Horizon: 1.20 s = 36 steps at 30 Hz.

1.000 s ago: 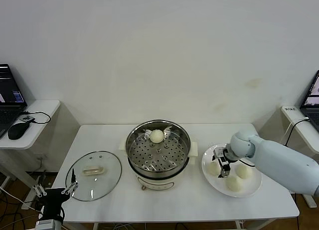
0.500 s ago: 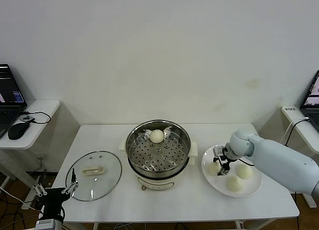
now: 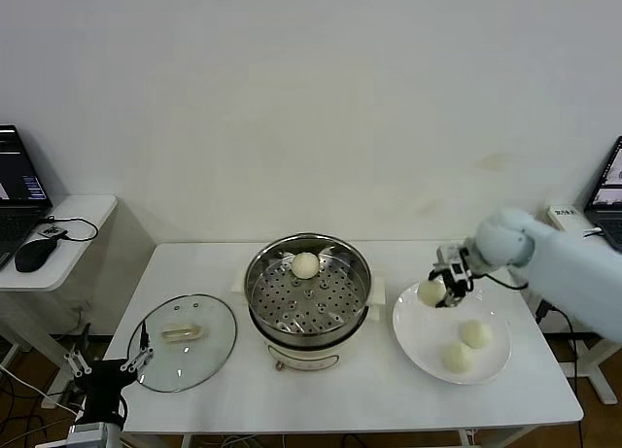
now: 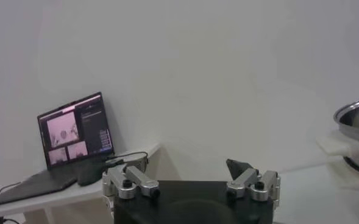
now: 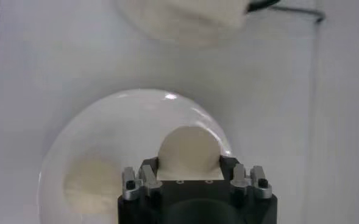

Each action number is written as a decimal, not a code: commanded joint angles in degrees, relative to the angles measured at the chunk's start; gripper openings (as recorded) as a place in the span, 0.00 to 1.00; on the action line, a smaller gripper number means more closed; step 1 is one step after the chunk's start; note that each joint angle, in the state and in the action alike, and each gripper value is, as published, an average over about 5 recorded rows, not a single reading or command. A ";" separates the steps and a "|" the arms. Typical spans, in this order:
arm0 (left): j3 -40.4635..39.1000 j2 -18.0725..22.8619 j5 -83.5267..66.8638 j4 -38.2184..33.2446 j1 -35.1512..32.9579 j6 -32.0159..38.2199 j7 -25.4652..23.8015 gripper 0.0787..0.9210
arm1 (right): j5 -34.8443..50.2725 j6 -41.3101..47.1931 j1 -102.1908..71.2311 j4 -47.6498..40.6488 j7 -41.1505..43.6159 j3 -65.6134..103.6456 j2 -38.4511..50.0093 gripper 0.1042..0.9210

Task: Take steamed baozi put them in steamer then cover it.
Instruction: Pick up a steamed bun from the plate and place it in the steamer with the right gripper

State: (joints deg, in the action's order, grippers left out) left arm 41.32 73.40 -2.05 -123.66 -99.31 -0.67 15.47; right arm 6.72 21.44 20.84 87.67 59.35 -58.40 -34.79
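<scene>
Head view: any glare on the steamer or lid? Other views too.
Head view: bright reflections on the steamer rim, faint sheen on the cover. Right wrist view: one small highlight on the plate rim; right tool, shut on a baozi, blocks part of it. Left wrist view: even light, no glare; left tool open.
</scene>
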 commanded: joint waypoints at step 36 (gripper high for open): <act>3.49 -0.13 -0.73 0.14 0.64 0.21 0.11 0.88 | 24.03 18.99 2.73 -17.81 -16.49 -11.38 -44.89 0.66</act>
State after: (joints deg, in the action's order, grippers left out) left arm 44.80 73.30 -2.80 -123.70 -98.72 -0.53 15.56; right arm 30.19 38.59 25.80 73.97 44.79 -69.40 -74.12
